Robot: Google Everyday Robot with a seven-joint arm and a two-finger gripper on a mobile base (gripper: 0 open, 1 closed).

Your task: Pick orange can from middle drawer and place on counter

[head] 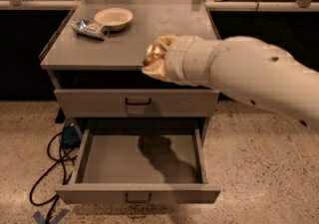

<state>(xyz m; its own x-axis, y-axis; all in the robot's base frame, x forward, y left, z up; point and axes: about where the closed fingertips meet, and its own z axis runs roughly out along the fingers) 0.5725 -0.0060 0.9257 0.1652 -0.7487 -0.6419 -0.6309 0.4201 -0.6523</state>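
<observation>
The orange can (pixel 155 57) is a shiny, wrinkly golden-orange lump held at the tip of my gripper (pixel 158 58), which is shut on it. The can hangs at the level of the counter's front edge, over its right-front part. The counter (pixel 134 34) is a flat grey cabinet top. The middle drawer (pixel 142 161) is pulled open below, its grey floor bare with only my arm's shadow on it. My white arm comes in from the right.
A pale bowl (pixel 113 18) and a silver-blue can lying on its side (pixel 89 28) sit at the counter's back left. The upper drawer (pixel 137 102) is closed. A blue device with black cables (pixel 67 138) lies on the floor left of the cabinet.
</observation>
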